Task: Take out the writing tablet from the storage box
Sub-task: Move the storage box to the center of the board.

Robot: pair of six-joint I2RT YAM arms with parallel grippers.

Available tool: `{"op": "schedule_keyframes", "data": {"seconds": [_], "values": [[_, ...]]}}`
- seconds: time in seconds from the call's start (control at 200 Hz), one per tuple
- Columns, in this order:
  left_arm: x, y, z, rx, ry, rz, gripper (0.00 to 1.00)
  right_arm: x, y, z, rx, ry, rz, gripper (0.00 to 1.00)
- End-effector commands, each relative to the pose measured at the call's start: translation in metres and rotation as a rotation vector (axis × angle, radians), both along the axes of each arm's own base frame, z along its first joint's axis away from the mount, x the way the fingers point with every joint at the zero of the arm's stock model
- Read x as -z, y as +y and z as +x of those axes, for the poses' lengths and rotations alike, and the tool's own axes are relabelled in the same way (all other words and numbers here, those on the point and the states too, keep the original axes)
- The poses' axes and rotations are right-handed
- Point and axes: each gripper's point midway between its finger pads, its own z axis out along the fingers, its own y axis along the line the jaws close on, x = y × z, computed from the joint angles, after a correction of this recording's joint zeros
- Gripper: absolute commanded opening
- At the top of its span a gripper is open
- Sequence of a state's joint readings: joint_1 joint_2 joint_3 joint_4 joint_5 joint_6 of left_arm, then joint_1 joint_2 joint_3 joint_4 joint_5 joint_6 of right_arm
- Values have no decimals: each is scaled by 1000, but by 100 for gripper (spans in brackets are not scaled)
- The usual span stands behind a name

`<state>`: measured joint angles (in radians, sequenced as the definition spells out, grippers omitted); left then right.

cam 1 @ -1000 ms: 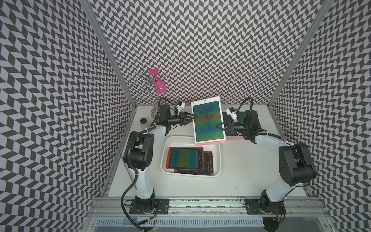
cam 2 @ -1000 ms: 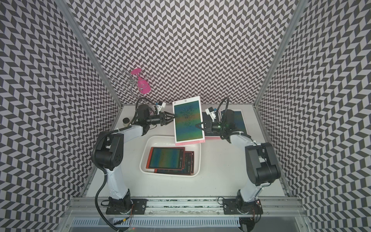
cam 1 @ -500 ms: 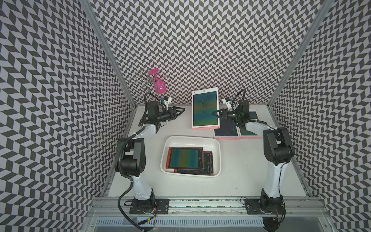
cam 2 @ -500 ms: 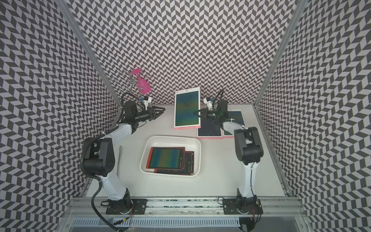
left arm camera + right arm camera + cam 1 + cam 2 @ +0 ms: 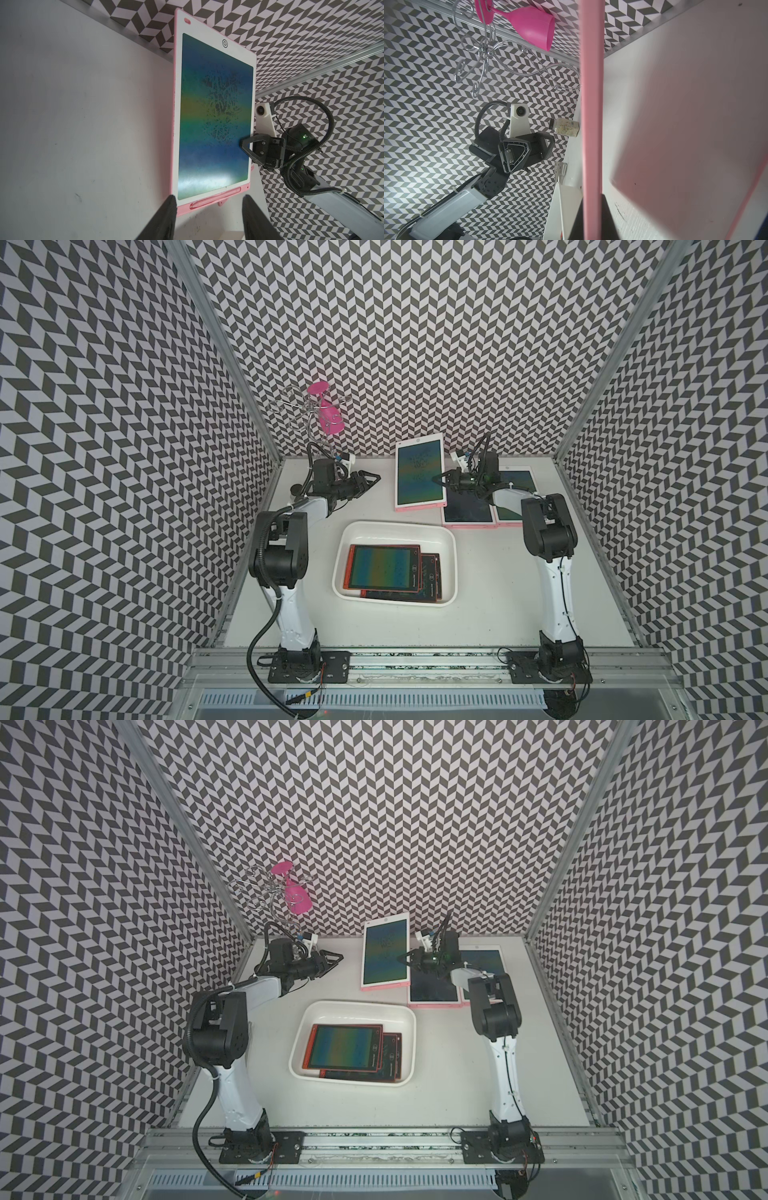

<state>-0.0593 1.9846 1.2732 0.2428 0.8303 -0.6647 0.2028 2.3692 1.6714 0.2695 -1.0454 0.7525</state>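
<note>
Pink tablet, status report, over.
Copy: right tool shut on pink tablet, held upright; left tool open, empty. Two red tablets in box. Watch flat tablets close beside.

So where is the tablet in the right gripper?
In a top view the pink tablet stands tilted at back centre, pinched by the right gripper, beyond the storage box, left of two flat tablets.

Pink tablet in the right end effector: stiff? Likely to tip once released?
Probably stiff: the pink tablet looks flat though the right end effector pinches one long edge. Thin, so likely light. Upright and glossy, it may tip or slide.
</note>
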Motion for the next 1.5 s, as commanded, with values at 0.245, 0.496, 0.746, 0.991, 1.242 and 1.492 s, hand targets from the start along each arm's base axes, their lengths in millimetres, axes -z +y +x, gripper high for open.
{"op": "schedule_keyframes", "data": {"seconds": [0.245, 0.496, 0.746, 0.991, 1.242, 1.492], "values": [[24, -4, 27, 2, 4, 66, 53, 19, 20, -11, -32, 2, 12, 0], [49, -9, 26, 2, 57, 110, 52, 22, 20, -29, -15, 8, -11, 0], [61, -36, -6, 54, 86, 151, 52, 22, 18, -37, -7, 9, -27, 0], [58, -62, -45, 112, 91, 156, 51, 25, 16, -36, 5, 11, -40, 0], [60, -78, -81, 173, 109, 165, 49, 29, 15, -32, 30, 19, -45, 0], [78, -96, -109, 225, 139, 173, 48, 28, 13, -33, 58, 22, -42, 0]]}}
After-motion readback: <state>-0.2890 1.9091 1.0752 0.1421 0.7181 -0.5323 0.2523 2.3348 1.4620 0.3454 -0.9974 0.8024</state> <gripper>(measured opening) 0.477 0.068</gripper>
